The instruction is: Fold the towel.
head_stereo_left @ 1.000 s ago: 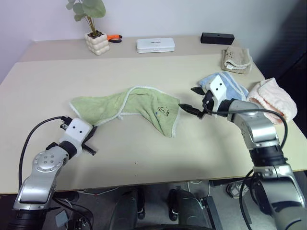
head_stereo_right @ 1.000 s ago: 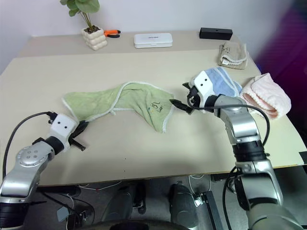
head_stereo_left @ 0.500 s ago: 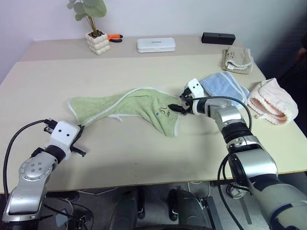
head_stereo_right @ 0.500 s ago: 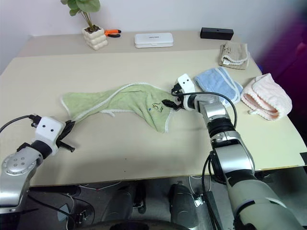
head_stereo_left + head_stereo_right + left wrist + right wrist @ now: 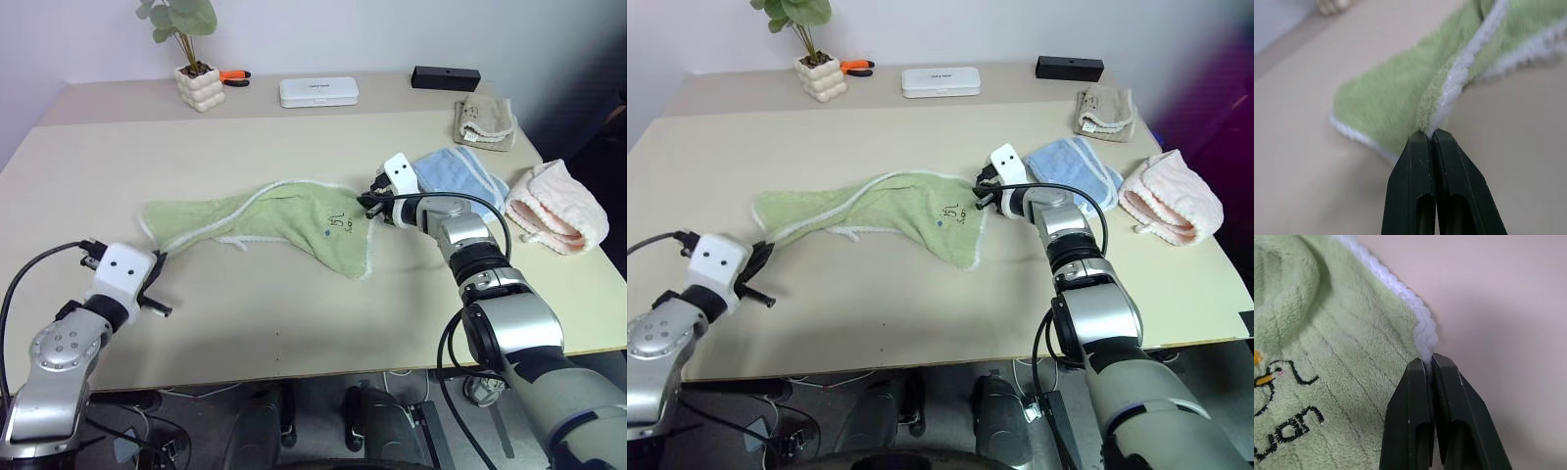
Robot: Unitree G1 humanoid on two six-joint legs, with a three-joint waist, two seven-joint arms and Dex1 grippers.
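Towel (image 5: 294, 220) embroidery partly reads "uan", edge pinched in both jaws

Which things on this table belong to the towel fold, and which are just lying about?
In the job: green towel; left hand shut on its edging; right hand shut on its corner.

Lying about: blue towel, pink towel, beige towel, potted plant, white case, black box, orange pliers.

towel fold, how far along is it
Done: both grips look set. The left gripper is shut on one whitish edge of the green towel, and the right gripper on the edge near the embroidered mark. In hand: the towel lies stretched and rumpled on the table. Left: the fold itself.
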